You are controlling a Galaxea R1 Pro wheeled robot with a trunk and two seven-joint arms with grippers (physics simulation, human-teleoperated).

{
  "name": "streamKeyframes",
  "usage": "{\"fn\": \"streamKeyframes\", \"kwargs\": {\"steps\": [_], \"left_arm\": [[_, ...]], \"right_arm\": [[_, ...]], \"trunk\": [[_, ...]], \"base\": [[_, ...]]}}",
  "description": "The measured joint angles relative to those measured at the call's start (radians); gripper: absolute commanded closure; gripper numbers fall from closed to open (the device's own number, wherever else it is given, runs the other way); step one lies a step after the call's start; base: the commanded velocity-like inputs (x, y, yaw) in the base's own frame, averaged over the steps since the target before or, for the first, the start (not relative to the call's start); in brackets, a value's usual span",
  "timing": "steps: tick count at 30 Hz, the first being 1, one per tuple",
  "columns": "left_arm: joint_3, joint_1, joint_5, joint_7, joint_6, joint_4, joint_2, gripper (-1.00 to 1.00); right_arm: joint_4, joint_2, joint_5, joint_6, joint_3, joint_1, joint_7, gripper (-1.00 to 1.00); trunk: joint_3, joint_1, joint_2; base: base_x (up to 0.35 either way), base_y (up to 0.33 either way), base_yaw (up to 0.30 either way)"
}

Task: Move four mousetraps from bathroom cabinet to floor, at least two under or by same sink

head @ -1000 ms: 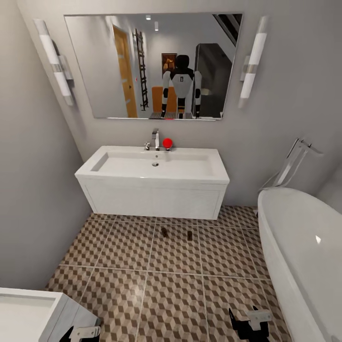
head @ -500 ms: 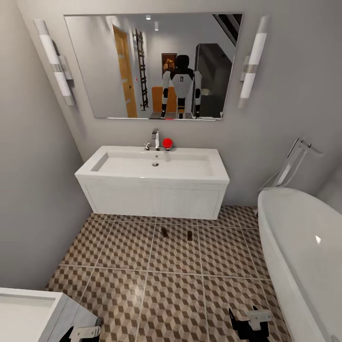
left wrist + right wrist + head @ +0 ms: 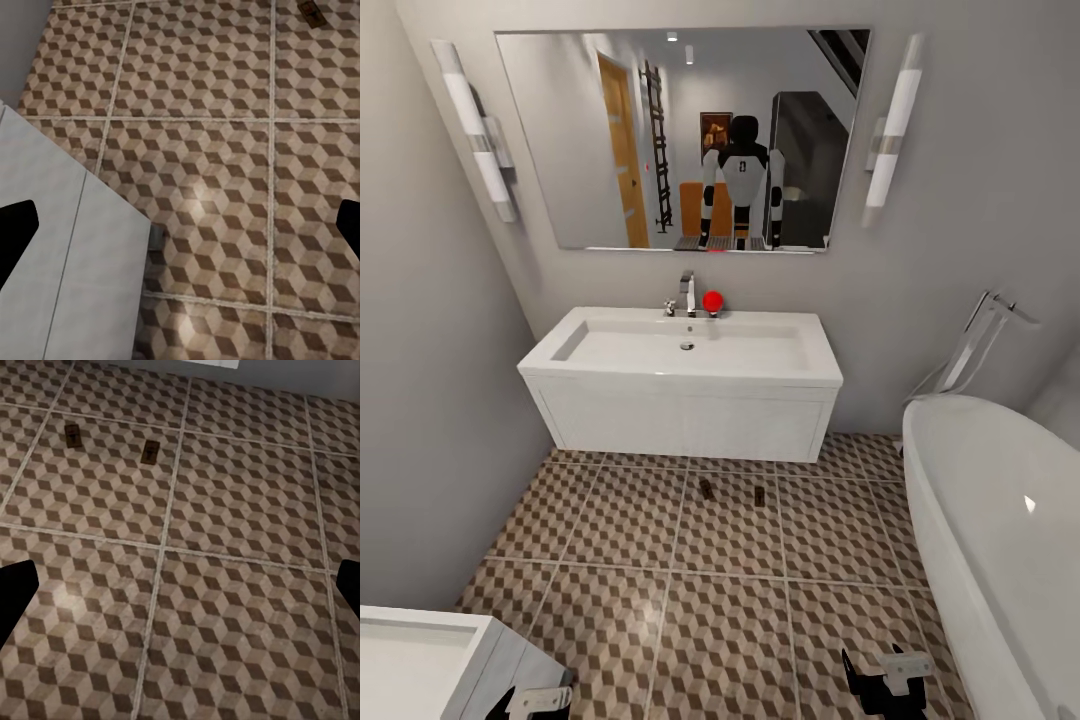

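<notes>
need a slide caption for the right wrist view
Two mousetraps lie apart on the cube-patterned bathroom floor, beyond the open right hand.

Glossy white sink [image 3: 680,350]; wooden mousetraps [image 3: 73,435]; sheeny tiled bathroom floor [image 3: 710,600].

2 mousetraps on floor: one [image 3: 706,488], another [image 3: 759,496]. 2 sinks: big one [image 3: 682,350], corner of 2nd [image 3: 410,655]. 1 bathtub [image 3: 1000,520]. 1 mirror [image 3: 680,140]. 2 wall lamps [image 3: 478,130], [image 3: 892,130]. 1 faucet [image 3: 688,292]. 2 grippers: left [image 3: 530,703], right [image 3: 885,680].
</notes>
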Motion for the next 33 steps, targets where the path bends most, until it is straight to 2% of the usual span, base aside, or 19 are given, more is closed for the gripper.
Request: {"fn": "streamKeyframes", "kwargs": {"steps": [15, 33], "left_arm": [[0.0, 0.0, 0.001, 0.0, 0.0, 0.0, 0.0, -1.0], [0.0, 0.0, 0.0, 0.001, 0.0, 0.0, -0.001, -1.0]], "right_arm": [[0.0, 0.001, 0.0, 0.01, 0.001, 0.0, 0.0, -1.0], [0.0, 0.002, 0.0, 0.012, 0.0, 0.0, 0.0, -1.0]], "trunk": [[0.0, 0.0, 0.0], [0.0, 0.001, 0.0]], "base": [[-0.023, 0.0, 0.0], [-0.303, 0.0, 0.0]]}}
